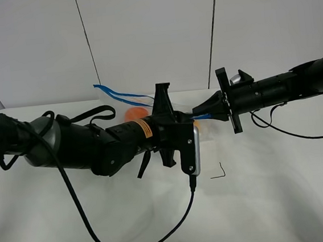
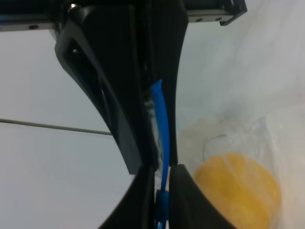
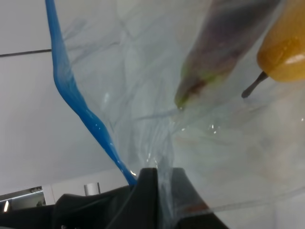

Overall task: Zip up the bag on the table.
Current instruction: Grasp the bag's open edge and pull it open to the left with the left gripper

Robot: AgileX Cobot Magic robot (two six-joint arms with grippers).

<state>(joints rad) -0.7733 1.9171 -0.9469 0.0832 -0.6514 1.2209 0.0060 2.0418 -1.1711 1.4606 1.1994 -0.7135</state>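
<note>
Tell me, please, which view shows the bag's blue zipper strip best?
The right wrist view: the zipper strip runs long and close down to the right pincer. The left wrist view shows a short piece clamped in the left pincer; the exterior high view shows it small, partly behind the left arm.

The left arm (image 1: 83,143) and right arm (image 1: 284,86) stretch roughly level toward the middle from opposite sides. The left gripper (image 2: 162,167) and right gripper (image 3: 159,176) each have their jaws clamped on the bag (image 3: 143,95).
</note>
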